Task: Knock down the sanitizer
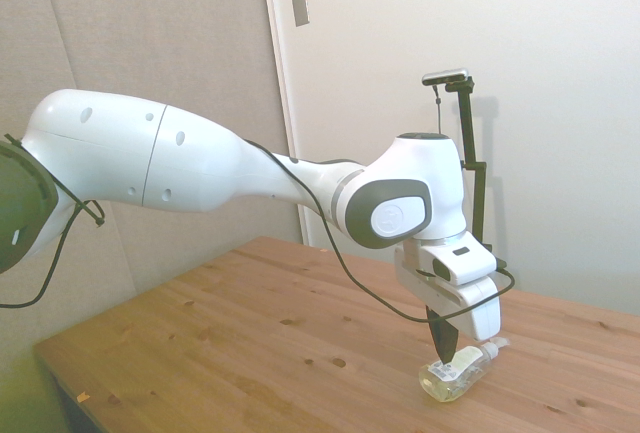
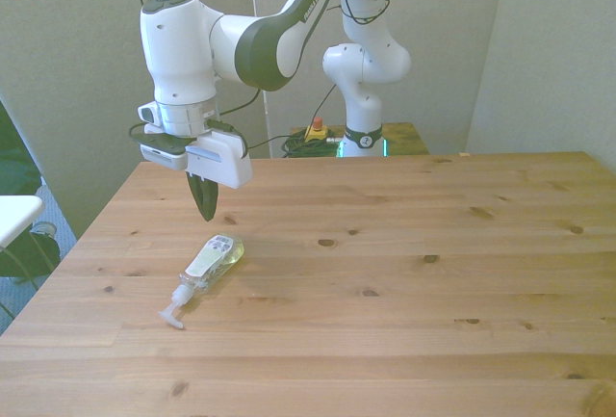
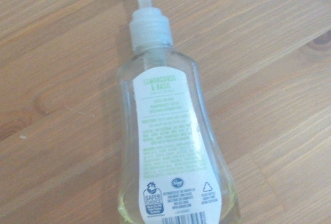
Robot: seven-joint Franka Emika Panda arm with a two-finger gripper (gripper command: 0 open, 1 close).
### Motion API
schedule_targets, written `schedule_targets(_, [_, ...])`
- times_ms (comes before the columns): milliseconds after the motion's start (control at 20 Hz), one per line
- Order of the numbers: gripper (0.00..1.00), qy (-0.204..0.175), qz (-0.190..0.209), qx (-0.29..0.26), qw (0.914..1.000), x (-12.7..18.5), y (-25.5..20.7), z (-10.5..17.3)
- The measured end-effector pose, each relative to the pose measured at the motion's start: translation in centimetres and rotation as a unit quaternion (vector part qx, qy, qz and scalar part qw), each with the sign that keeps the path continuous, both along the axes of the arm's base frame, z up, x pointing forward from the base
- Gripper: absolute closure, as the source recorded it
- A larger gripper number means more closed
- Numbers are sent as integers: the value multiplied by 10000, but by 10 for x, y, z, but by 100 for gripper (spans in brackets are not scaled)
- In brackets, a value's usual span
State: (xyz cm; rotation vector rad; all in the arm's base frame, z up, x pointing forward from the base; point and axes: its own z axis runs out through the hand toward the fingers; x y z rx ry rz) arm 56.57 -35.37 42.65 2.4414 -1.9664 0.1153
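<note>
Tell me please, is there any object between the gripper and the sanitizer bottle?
No. The sanitizer already lies on its side on the table, and the gripper hangs just above its base end with only air between them.

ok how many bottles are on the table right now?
1. The sanitizer lies on its side on the wooden table toward the front view's left, pump pointing at the camera, just below the gripper. Nothing in these views could hide another bottle.

A wooden table point(image 2: 404, 273) stands before pale grey-beige walls point(image 1: 560, 73) in soft, even light.
</note>
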Motion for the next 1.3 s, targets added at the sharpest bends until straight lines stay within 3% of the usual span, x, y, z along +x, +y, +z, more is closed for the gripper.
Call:
schedule_targets(700, [0, 19, 543, 299, 9981, -32, 61, 18])
schedule_targets(1300, [0, -16, 1301, 365, 9908, -79, 157, 36])
